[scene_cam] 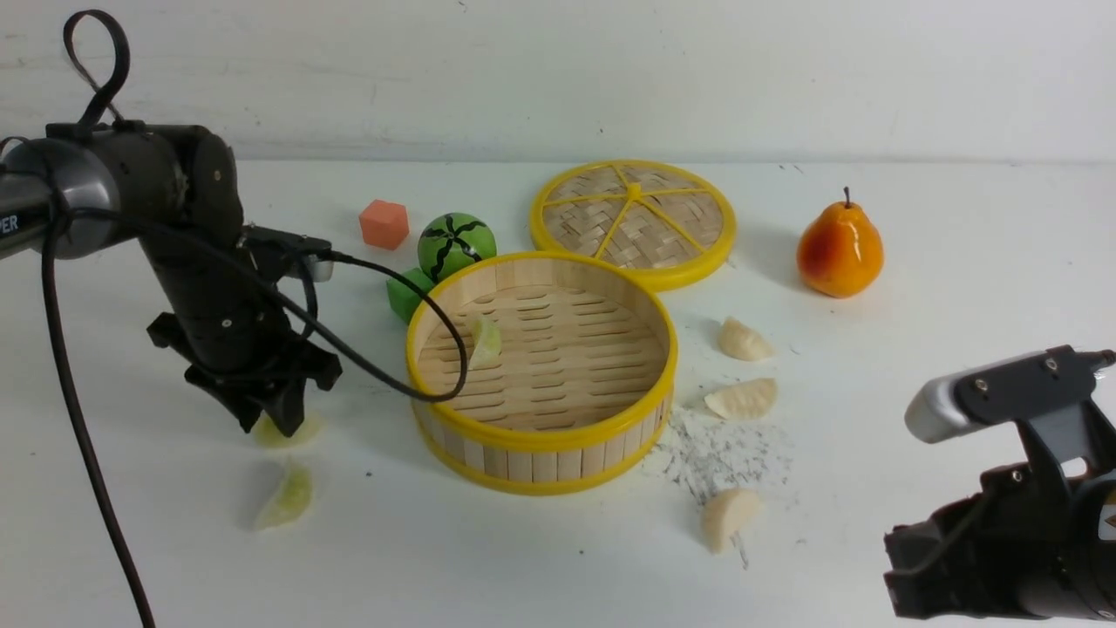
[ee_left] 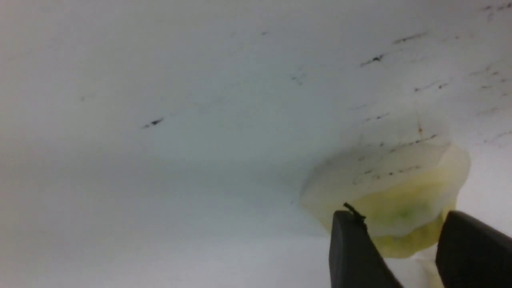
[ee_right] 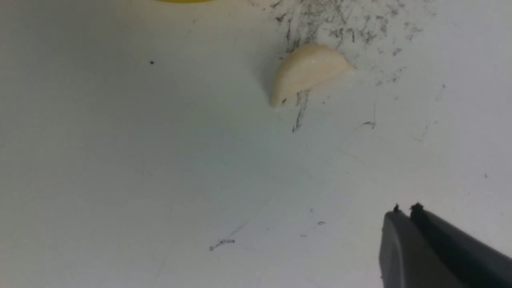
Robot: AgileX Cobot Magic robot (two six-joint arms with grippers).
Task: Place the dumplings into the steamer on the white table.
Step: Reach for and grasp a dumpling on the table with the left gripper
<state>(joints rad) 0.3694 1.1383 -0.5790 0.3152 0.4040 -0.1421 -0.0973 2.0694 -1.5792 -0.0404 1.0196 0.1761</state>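
One dumpling point(scene_cam: 486, 341) is in the central steamer point(scene_cam: 540, 439), five remain outside; the left claw point(scene_cam: 269, 426), centre-left, straddles one, grip unclear, while the right claw point(ee_right: 406, 208), lower right, is clenched.

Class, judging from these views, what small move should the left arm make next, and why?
Probably close the left jaws: they stand open on either side of a green dumpling on the table, while the steamer holds only one dumpling.
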